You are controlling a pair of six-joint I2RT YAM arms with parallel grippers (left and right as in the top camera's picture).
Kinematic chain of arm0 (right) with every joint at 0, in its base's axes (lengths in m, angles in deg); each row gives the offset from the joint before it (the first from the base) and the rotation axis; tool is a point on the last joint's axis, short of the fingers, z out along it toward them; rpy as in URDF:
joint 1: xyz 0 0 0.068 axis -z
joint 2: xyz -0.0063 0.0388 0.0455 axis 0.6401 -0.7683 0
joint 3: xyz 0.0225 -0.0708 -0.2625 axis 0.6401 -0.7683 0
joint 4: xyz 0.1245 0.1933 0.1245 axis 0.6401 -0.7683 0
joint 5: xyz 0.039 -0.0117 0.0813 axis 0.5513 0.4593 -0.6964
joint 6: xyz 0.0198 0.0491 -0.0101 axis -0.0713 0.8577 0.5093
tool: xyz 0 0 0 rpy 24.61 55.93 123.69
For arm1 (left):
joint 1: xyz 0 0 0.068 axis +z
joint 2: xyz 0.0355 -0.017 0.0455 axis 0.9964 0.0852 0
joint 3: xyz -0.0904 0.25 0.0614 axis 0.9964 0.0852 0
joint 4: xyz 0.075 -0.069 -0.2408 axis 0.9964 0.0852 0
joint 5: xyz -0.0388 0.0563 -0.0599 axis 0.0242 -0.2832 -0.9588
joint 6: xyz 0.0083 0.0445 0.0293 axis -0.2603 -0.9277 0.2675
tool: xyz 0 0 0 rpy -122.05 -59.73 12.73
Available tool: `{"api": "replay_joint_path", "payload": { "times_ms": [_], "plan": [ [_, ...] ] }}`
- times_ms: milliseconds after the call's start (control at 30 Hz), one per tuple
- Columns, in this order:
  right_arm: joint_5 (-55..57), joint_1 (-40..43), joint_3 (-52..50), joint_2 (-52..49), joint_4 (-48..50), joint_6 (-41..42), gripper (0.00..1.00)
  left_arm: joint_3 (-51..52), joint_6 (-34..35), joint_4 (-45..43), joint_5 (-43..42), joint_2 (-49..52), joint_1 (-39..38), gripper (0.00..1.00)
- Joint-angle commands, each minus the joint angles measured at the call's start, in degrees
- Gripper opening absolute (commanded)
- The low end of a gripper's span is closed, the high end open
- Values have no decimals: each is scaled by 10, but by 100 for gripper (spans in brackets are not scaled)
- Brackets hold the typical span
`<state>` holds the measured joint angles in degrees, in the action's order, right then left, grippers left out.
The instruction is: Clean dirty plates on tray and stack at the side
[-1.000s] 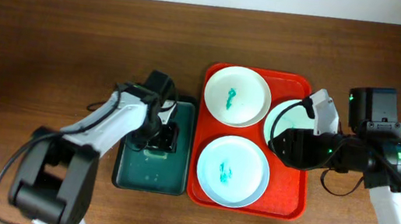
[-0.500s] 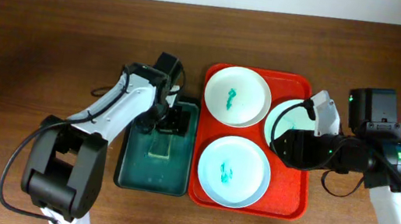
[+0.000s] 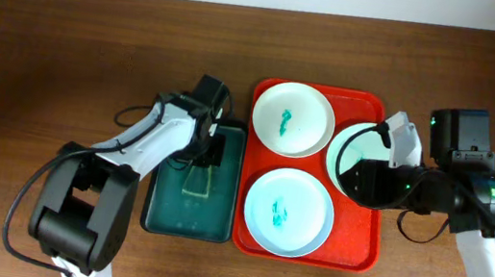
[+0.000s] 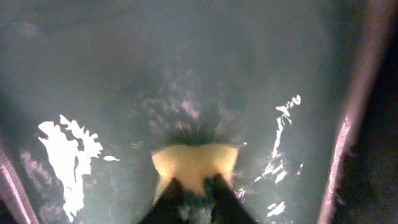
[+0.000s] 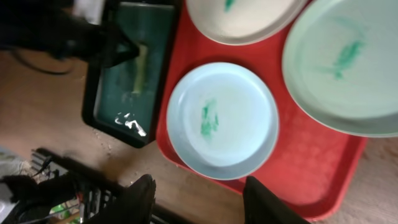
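**Overhead view.** A brown wooden counter [image 3: 52,82] is seen from above, with a red tray [image 3: 355,233] set right of centre. Three plates are carried on it. A white plate [image 3: 305,132] lies at 11 o'clock, a pale green plate [image 3: 347,145] at 2 o'clock and a pale blue plate [image 3: 300,231] at 7 o'clock. A teal smear is seen at the centre of the white plate and of the blue one. The green plate's centre is covered by the right arm [image 3: 415,186], which is held over the tray from 3 o'clock. A dark green tray [image 3: 164,214] is placed just beside the red tray at 9 o'clock. The left arm [image 3: 155,140] is angled down into its far end, and a yellow sponge [image 3: 198,182] is faintly seen inside.

**Left wrist view.** The picture is filled by the wet floor of the dark green tray, with white glare at 8 and 4 o'clock. At 6 o'clock the left fingers [image 4: 165,208] are closed narrowly on the near end of the sponge.

**Right wrist view.** The right fingers [image 5: 140,199] are part open at 6 o'clock, and nothing is held. The blue plate is centred. The green plate, its smear now shown, is at 2 o'clock, and the white plate is cut off at 12 o'clock. The dark green tray and the sponge are seen at 10 o'clock.
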<state>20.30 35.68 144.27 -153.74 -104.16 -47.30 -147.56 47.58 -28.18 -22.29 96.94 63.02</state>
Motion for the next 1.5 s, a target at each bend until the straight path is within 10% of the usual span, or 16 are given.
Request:
{"api": "replay_joint_path", "payload": {
  "times_ms": [0, 267, 500, 700, 1033, 1200, 1467],
  "plan": [
    [77, -4, 7, 41, -3, 63, 47, -85, -9, 65, 4, -9, -3, 59],
    [126, -4, -165, 76, 3, 93, 68, -20, -8, 87, 4, -9, -3, 62],
    [71, -3, -190, -30, 86, 71, 68, 78, 1, -35, -24, -9, -3, 0],
    [71, -3, -190, -162, 103, 39, 66, -50, -6, 90, -22, -18, -3, 0],
    [2, -3, -244, -291, 266, -15, 39, -171, -24, 180, -89, -29, -3, 0],
    [59, -3, -279, -291, 322, 84, 5, -171, -23, 180, -104, -32, -8, 0],
    [101, -3, -279, -290, 321, 115, 5, -139, 18, 55, -102, -10, -129, 0]
  ]
}}
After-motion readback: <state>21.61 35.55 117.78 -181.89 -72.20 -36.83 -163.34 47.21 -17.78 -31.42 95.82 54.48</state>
